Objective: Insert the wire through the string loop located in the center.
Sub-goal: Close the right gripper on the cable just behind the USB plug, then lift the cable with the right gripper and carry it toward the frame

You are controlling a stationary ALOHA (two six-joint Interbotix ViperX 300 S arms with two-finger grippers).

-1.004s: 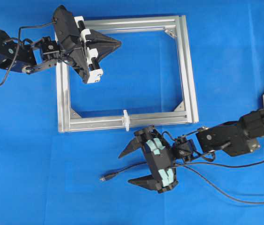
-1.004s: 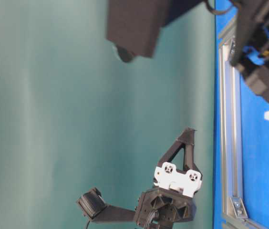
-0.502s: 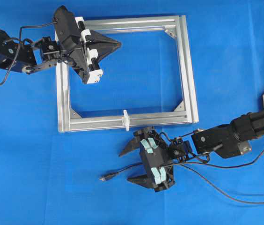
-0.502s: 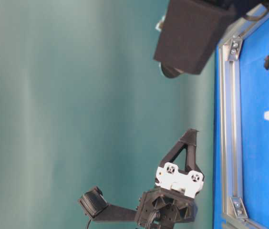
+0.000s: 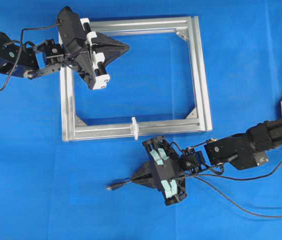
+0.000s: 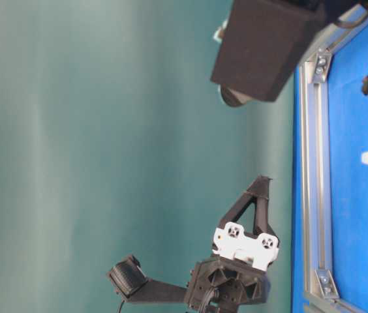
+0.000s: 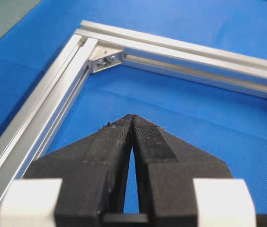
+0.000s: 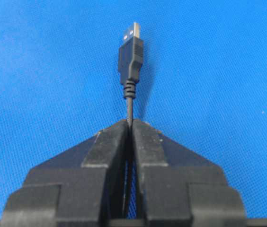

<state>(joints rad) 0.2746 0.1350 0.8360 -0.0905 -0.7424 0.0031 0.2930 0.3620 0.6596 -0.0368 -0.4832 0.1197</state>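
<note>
- Wire [image 8: 129, 101] is clamped between the right gripper [image 8: 129, 125] pads, jaws pressed together on the cable just behind the plug's strain relief.
- USB plug [image 8: 131, 52] sticks straight out past the fingertips, metal end pointing away from the wrist camera, blue cloth [image 8: 228, 71] under it.
- Overhead: right gripper [image 5: 140, 178] sits low over the cloth below the frame's near bar, fingers pointing to the picture's left; plug tip [image 5: 110, 189] lies on the cloth just beyond them.
- Rest of the wire [image 5: 241, 207] trails right under the right arm, curving across the cloth toward the lower right edge.
- String loop [image 5: 135, 128] stands upright across the near bar of the aluminium frame [image 5: 201, 75], about mid-bar, up and slightly left of the right gripper, near but not touching. Wire not through it.
- Left gripper [image 7: 131, 124] has its jaws together with nothing between them, tips meeting in a point.
- Overhead, the left gripper [image 5: 126, 47] hangs over the frame's upper-left area, fingertips pointing right above the open middle near the top bar.
- Left wrist view: corner bracket [image 7: 106, 58] and two frame bars ahead of the fingertips.
- Table-level view: left gripper [image 6: 261, 184] seen from the side, well clear of the frame rail [image 6: 311, 195]; whether it touches the cloth can't be told.
</note>
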